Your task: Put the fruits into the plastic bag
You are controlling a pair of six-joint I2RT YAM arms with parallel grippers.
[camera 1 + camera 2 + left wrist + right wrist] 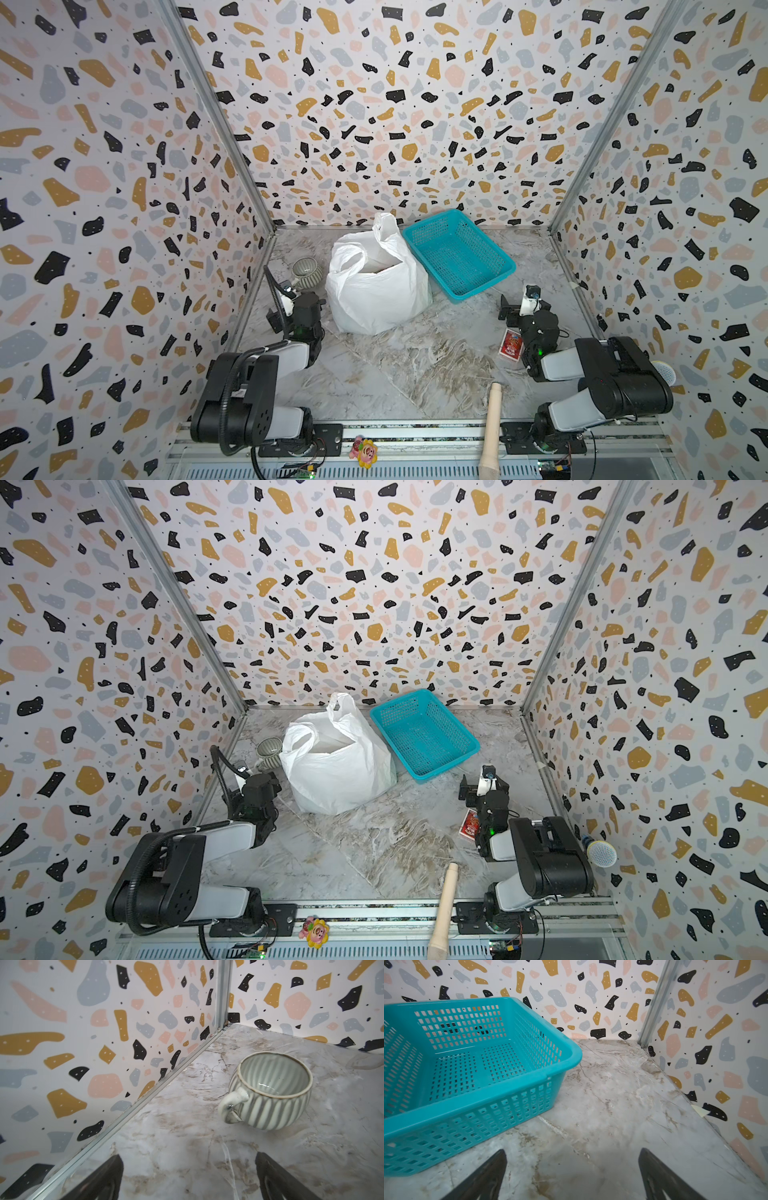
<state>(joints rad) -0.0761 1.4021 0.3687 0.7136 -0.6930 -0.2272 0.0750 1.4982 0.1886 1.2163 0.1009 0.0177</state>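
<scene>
The white crinkly plastic bag (376,291) (338,771) stands upright at the back middle of the table, mouth open, one loop handle raised. No fruits show in any view; the bag's inside is mostly hidden. My left gripper (188,1157) (296,302) sits low at the bag's left, open, with only bare table between its fingers. My right gripper (572,1153) (524,305) rests at the right, in front of the teal basket, also open with nothing in it.
The teal mesh basket (496,272) (562,1064) lies empty to the right of the bag. A striped cup (306,272) (270,1093) stands by the left wall. A red card packet (511,343), a wooden stick (492,424), a flower toy (363,452) and a microphone (664,372) lie near the front.
</scene>
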